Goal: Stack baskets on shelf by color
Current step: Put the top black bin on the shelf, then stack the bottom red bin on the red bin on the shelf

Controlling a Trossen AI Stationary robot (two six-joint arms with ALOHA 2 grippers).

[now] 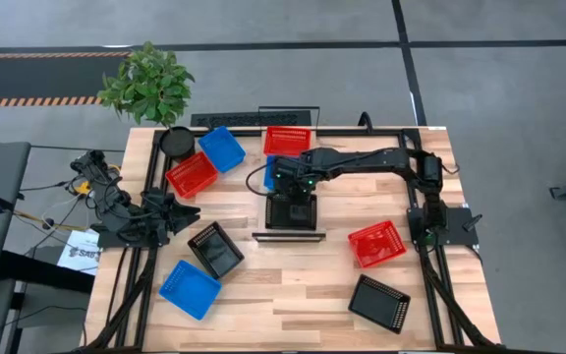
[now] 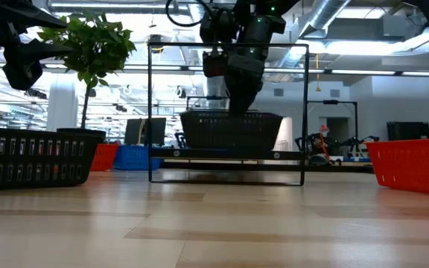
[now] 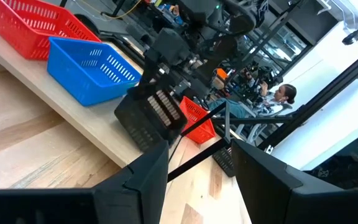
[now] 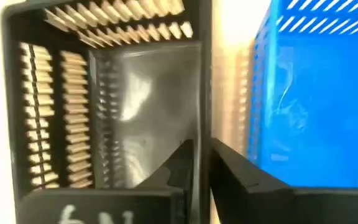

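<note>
The right gripper reaches across from the table's three o'clock side to just above centre, where it holds a black basket on the shelf. In the right wrist view its fingers pinch one wall of the black basket, one finger inside and one outside. A blue basket stands just beside that wall, at the black basket's twelve o'clock in the high view. In the low view the black basket sits level on the shelf, the gripper above it. The left gripper waits at the table's nine o'clock edge, fingers spread and holding nothing.
</note>
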